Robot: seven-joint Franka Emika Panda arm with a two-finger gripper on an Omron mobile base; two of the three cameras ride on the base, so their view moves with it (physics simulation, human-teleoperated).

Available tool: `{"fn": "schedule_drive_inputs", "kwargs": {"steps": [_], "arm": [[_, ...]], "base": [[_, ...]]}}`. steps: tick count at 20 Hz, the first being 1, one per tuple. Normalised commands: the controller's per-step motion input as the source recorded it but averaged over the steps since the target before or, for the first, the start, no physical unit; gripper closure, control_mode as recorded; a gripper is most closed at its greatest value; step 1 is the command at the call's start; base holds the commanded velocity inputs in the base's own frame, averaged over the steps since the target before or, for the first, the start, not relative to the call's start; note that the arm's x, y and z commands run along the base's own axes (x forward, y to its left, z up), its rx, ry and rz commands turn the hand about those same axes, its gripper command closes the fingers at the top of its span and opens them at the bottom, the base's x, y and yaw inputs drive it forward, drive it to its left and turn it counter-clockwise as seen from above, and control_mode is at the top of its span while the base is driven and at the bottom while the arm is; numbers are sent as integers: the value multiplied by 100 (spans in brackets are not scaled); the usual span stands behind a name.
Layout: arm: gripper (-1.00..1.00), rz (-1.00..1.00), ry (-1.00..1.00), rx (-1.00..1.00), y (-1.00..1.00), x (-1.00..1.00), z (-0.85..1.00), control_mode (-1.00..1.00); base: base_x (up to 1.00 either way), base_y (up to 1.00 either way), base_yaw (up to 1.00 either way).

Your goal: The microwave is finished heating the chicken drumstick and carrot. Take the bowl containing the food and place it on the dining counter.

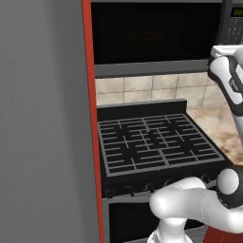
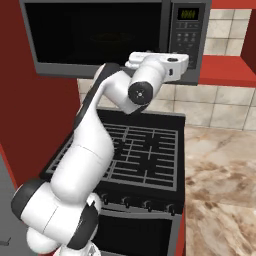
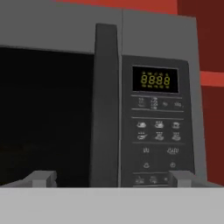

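The microwave [image 2: 100, 35] hangs above the stove with its dark glass door closed. Its vertical door handle [image 3: 107, 105] and lit button panel [image 3: 157, 127] are close in front of the hand camera. My gripper [image 3: 111, 179] is open, its two fingertips [image 3: 41, 178] spread wide, level with the bottom of the handle and panel and not touching them. From the right base view the hand [image 2: 157, 62] sits just before the microwave's lower right. Behind the glass only a faint round outline [image 2: 112, 37] shows; bowl, drumstick and carrot cannot be made out.
A black stove with a grated top [image 1: 152, 142] stands below the microwave. A beige-brown veined marble top [image 2: 220, 170] lies right of it; I cannot tell if it is the dining counter. A red panel [image 1: 90, 118] and grey wall close the left side.
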Motion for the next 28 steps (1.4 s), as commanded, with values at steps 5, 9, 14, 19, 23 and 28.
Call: {"fn": "schedule_drive_inputs", "kwargs": {"steps": [5,9,14,19,23,28], "arm": [[-100,0,15,2,-24,76,12,-100],[-100,0,14,0,-3,77,1,-100],[100,0,9,0,0,75,0,-100],[100,0,1,0,0,25,0,-100],[100,0,0,0,0,0,0,-100],[100,0,-2,0,10,-18,2,-100]], "base": [[0,0,0],[0,0,0],[0,0,0],[0,0,0],[0,0,0],[0,0,0]]}}
